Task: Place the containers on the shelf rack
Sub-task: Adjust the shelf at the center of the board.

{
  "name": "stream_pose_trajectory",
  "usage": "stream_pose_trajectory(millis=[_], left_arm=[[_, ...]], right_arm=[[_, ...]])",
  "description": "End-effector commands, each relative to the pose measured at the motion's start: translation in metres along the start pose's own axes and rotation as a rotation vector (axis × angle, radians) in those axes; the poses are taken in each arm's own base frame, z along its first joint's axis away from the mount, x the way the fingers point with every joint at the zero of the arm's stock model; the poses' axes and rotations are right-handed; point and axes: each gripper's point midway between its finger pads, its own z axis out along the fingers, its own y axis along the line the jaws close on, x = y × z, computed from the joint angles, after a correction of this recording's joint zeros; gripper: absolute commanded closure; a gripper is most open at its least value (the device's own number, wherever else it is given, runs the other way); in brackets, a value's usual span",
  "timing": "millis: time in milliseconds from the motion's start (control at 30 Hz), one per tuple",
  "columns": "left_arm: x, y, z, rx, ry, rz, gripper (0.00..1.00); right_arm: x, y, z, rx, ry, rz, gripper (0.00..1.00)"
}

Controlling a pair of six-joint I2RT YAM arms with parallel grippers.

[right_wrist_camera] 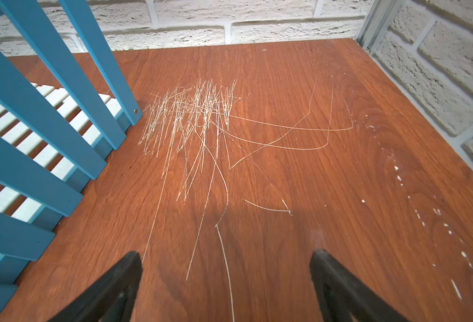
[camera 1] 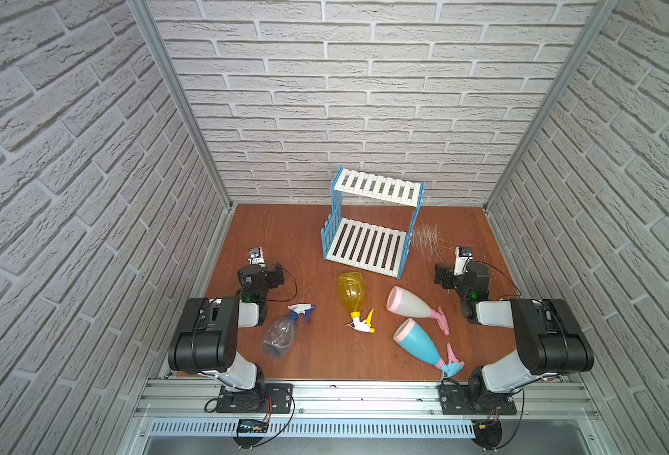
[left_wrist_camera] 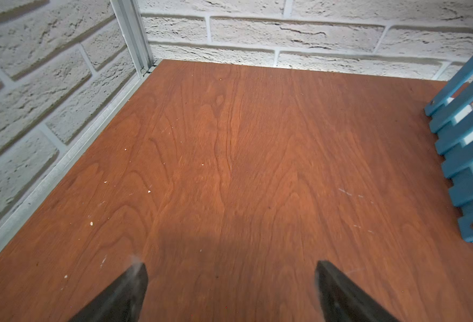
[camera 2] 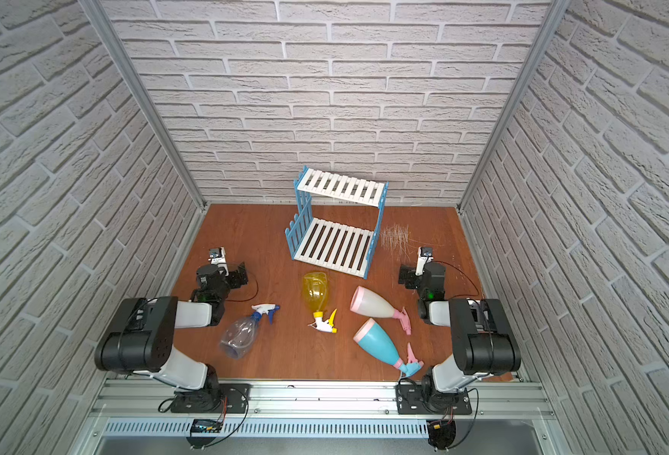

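left end effector (left_wrist_camera: pixel 229 267): open. In the left wrist view its two black fingers (left_wrist_camera: pixel 129 287) stand wide apart, with only bare surface (left_wrist_camera: pixel 229 167) between them. In both top views it hangs at the left side, well apart from every bottle.
clear bottle (camera 1: pixel 279 335): lies on its side on the surface, in front of the left end effector and near the left arm. Its blue-white nozzle points to the back right.
yellow bottle (camera 1: pixel 349 291): lies on its side near the middle. Its round body is near the front edge of the shelf rack but apart from it, and its nozzle points to the front.
shelf rack (camera 1: pixel 368 240): stands upright at the back middle, with two white slatted shelves between blue side frames. All four bottles lie on the surface in front of it.
cream-white bottle (camera 1: pixel 407 303): lies on its side, right of the yellow bottle. The base is to the left and the pink nozzle to the right.
light blue bottle (camera 1: pixel 419 342): lies on its side just in front of the cream-white bottle. Its nozzle is near the base of the right arm.
scratches (right_wrist_camera: pixel 196 117): many thin pale lines on the surface, just right of the shelf rack.
right end effector (right_wrist_camera: pixel 227 256): open. Its fingers are wide apart over the scratched surface and hold nothing.
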Motion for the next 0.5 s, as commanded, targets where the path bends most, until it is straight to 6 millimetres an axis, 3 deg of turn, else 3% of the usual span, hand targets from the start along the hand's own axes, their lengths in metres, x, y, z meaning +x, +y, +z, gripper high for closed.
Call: stream_pose_trajectory(millis=[0, 367, 467], left_arm=[[-0.014, 0.001, 0.001, -0.001, -0.042, -0.009, 0.02], [-0.014, 0.001, 0.001, 0.011, -0.043, -0.017, 0.02], [-0.023, -0.002, -0.003, 0.031, -0.047, -0.013, 0.02]], right_arm=[[-0.019, 0.003, -0.001, -0.005, -0.057, -0.008, 0.01], [-0.02, 0.003, -0.003, -0.004, -0.067, -0.008, 0.01], [-0.032, 0.003, -0.008, 0.001, -0.076, -0.004, 0.01]])
